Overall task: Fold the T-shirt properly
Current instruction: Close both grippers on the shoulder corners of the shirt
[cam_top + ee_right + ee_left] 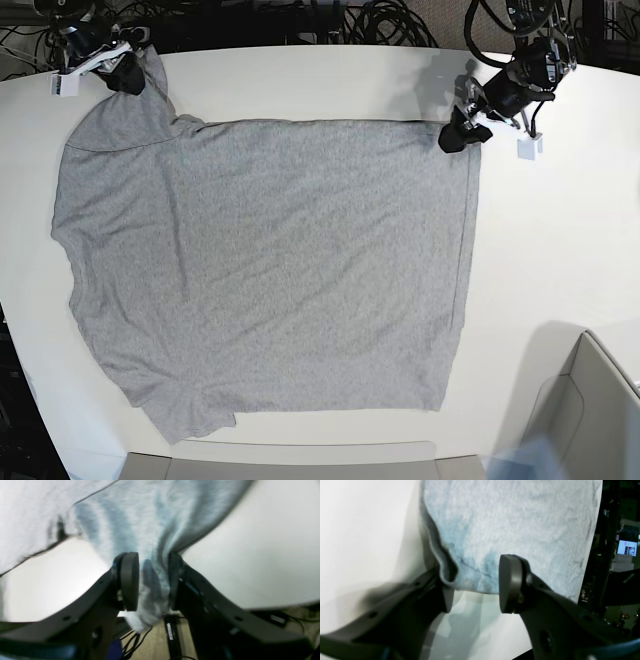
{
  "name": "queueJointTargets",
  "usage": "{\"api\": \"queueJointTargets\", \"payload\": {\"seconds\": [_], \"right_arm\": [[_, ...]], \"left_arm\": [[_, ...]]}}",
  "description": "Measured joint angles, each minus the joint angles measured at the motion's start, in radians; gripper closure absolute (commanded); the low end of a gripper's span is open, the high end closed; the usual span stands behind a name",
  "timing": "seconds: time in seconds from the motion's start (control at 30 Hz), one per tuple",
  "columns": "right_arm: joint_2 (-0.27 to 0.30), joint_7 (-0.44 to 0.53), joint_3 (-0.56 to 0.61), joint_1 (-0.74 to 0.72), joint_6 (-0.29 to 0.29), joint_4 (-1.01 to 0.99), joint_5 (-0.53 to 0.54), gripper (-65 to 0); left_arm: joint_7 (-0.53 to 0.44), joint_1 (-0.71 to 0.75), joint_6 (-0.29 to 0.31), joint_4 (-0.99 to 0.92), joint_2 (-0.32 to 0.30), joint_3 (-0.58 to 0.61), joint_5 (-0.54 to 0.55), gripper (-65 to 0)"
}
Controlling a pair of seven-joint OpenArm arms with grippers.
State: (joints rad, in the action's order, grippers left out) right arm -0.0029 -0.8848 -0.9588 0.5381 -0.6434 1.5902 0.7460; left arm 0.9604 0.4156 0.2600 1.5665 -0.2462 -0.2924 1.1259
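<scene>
Heather-grey cotton, the T-shirt [265,270] lies spread nearly flat, plain side up, across the middle of the white bench [560,250], one corner drawn up toward the far edge on the base view's left. My right gripper [153,580] has its jaws part open around that corner, a wad of the grey cloth bunched between its two pads and hanging out below them. My left gripper [475,587] sits at the opposite far corner with its jaws part open, the hem's edge lying in the gap and resting against one finger, not clamped.
</scene>
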Motion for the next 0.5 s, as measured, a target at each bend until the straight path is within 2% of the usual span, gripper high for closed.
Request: {"api": "queueJointTargets", "payload": {"seconds": [0.1, 0.17, 0.2, 0.3, 0.37, 0.5], "right_arm": [[-0.004, 0.005, 0.06, 0.002, 0.0, 0.002, 0.012, -19.3], [-0.026, 0.019, 0.063, 0.003, -0.001, 0.002, 0.015, -19.1], [-0.03, 0.019, 0.064, 0.003, -0.001, 0.002, 0.018, -19.1], [-0.031, 0.017, 0.067, 0.003, -0.006, 0.002, 0.018, -17.9], [-0.024, 0.011, 0.067, 0.001, -0.007, 0.001, 0.012, -12.8], [-0.003, -0.011, 0.058, -0.008, -0.008, -0.006, 0.003, -0.9]], "left_arm": [[0.003, -0.002, 0.0, -0.001, 0.0, 0.003, 0.0, -26.2], [0.008, -0.016, 0.0, -0.002, 0.0, 0.003, 0.0, -24.8], [0.008, -0.017, -0.001, -0.003, 0.0, 0.004, -0.002, -23.2], [0.008, -0.02, -0.006, -0.005, 0.001, 0.006, -0.021, -12.2], [0.009, -0.019, -0.008, -0.009, 0.002, 0.006, -0.026, -5.7], [0.015, -0.019, -0.008, -0.01, 0.016, 0.01, -0.026, -1.3]]}}
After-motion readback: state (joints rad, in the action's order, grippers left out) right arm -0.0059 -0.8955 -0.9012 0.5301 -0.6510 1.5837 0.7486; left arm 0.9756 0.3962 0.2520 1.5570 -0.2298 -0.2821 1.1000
